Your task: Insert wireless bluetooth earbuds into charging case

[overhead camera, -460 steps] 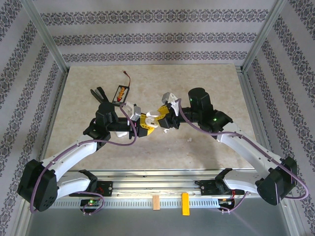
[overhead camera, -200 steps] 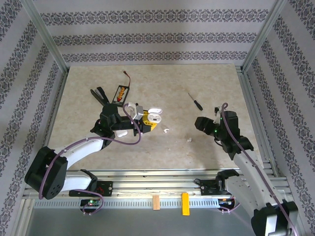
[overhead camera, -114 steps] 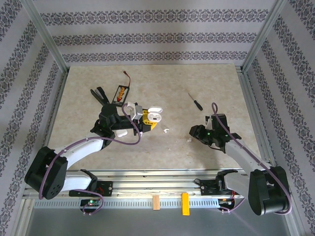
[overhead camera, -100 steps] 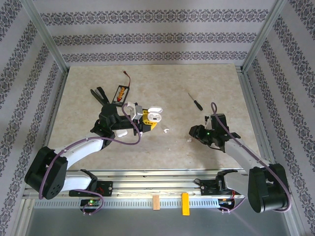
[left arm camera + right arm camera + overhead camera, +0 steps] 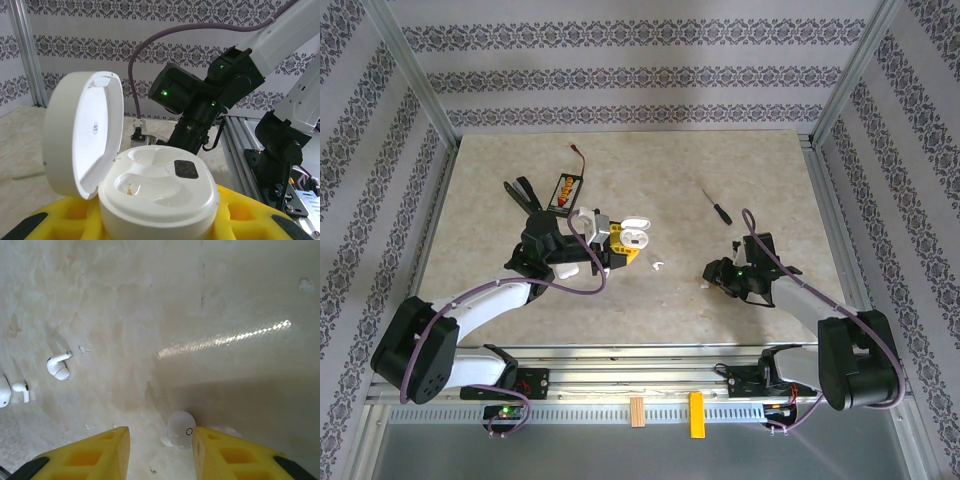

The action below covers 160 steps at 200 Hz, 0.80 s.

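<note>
The white charging case [image 5: 157,185] stands upright with its lid [image 5: 85,130] swung open to the left and both wells empty. My left gripper [image 5: 157,217] is shut on its base between yellow fingers [image 5: 250,210]; from above the case [image 5: 632,238] shows left of centre. My right gripper [image 5: 161,442] is down at the table, open, around one white earbud [image 5: 180,430]. That earbud touches the right finger [image 5: 220,447], with a gap to the left finger [image 5: 95,450]. From above, the right gripper [image 5: 708,274] hangs over this earbud [image 5: 702,284]. Another earbud [image 5: 58,366] lies farther left, also visible from above [image 5: 658,266].
A small screwdriver [image 5: 719,207] lies at the back right. An orange-and-black battery pack [image 5: 566,187] and a black tool [image 5: 523,193] lie at the back left. Two more small white pieces [image 5: 21,390] sit at the left edge of the right wrist view.
My right arm has swung away from the case and dropped to the table over the earbud. The left arm has kept still with the open case.
</note>
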{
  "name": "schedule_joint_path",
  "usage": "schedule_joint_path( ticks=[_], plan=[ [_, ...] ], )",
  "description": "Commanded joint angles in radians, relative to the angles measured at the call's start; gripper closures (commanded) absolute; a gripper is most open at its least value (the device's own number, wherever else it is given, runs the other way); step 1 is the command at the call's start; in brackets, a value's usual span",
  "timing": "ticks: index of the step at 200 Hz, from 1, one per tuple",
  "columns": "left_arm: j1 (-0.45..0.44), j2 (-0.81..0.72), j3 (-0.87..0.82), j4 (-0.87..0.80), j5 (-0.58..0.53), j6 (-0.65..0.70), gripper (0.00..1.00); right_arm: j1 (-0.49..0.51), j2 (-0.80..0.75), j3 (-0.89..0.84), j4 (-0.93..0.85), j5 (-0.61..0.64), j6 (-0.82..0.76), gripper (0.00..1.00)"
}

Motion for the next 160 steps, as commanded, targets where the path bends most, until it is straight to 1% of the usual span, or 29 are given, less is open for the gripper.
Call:
schedule_joint_path(
  ticks=[1,56,93,110,129,160],
  plan=[
    [-0.008,0.004,-0.002,0.065,0.030,-0.015,0.75,-0.009,0.027,0.003,0.027,-0.035,-0.013,0.62],
    [-0.008,0.009,0.003,0.063,0.033,-0.014,0.75,-0.009,0.078,0.019,0.032,-0.053,-0.028,0.62],
    [-0.008,0.012,0.001,0.058,0.033,-0.013,0.75,-0.008,0.095,0.012,0.069,-0.083,-0.014,0.62],
    [-0.008,0.011,0.000,0.057,0.032,-0.011,0.75,-0.007,0.097,0.008,0.085,-0.088,-0.005,0.64],
    [-0.008,0.011,0.000,0.055,0.031,-0.010,0.75,-0.007,0.103,0.007,0.097,-0.086,0.000,0.68],
    [-0.008,0.010,0.001,0.056,0.033,-0.011,0.75,-0.007,0.128,0.017,0.084,-0.073,-0.008,0.68]
  ],
)
